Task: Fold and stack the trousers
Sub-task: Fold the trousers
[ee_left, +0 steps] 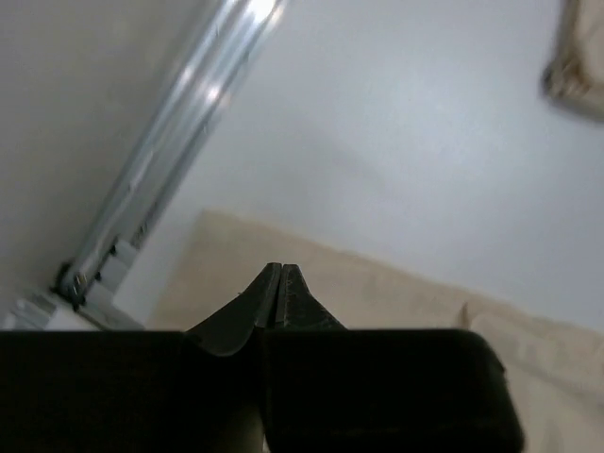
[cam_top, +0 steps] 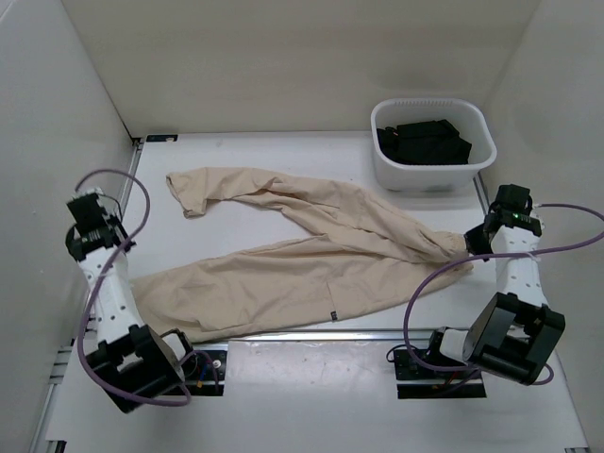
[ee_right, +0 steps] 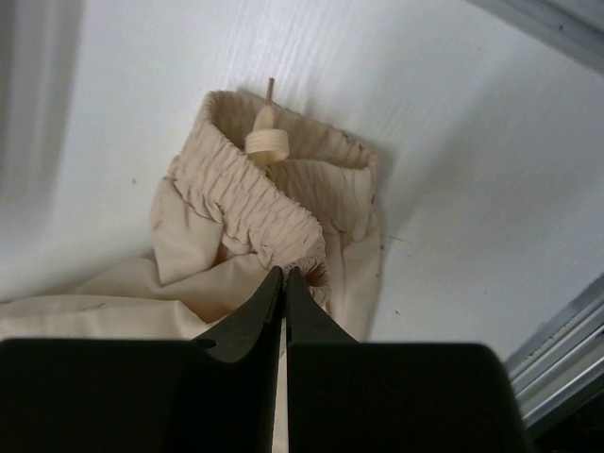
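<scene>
The beige trousers (cam_top: 311, 264) lie spread across the table, legs running left and the gathered waistband (cam_top: 451, 247) bunched at the right. A small dark tag (cam_top: 333, 314) shows on the near edge. My right gripper (cam_top: 475, 242) is shut, its tips (ee_right: 284, 272) right at the waistband's elastic edge (ee_right: 264, 217); no cloth shows between the jaws. A knotted drawstring (ee_right: 267, 142) lies in the waist opening. My left gripper (cam_top: 115, 247) is shut and empty (ee_left: 281, 269), held over the near leg's end (ee_left: 377, 293).
A white basket (cam_top: 432, 179) with black garments (cam_top: 425, 142) stands at the back right, just behind the waistband. Metal rails run along the table's left edge (ee_left: 160, 142) and near edge (cam_top: 311, 335). White walls close in on all sides.
</scene>
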`<state>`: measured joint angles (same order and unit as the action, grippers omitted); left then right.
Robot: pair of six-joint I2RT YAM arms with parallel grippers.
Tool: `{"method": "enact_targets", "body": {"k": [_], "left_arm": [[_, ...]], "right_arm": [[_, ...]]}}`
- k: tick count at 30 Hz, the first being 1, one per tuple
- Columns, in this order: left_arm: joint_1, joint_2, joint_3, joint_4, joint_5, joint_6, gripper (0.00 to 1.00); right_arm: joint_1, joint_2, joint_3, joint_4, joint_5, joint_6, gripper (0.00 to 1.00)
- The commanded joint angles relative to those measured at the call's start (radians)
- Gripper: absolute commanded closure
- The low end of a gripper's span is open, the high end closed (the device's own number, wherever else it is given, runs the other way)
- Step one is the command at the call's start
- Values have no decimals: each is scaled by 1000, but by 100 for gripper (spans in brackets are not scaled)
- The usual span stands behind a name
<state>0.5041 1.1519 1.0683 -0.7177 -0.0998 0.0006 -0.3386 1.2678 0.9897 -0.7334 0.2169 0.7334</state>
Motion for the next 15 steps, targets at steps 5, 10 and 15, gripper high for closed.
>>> {"method": "enact_targets", "body": {"k": [5,10,15], "left_arm": [[5,-14,-110,58,106,-1,77],[-99,303,396,-98,252,-1,48],[-278,607,559,-170,177,-1,30]], "right_arm": [[-23,-47,-8,26,-85,-85,100],[-23,-38,-8,26,-120,-104,100],[-23,-47,-29,35,-131,-86,100]]}}
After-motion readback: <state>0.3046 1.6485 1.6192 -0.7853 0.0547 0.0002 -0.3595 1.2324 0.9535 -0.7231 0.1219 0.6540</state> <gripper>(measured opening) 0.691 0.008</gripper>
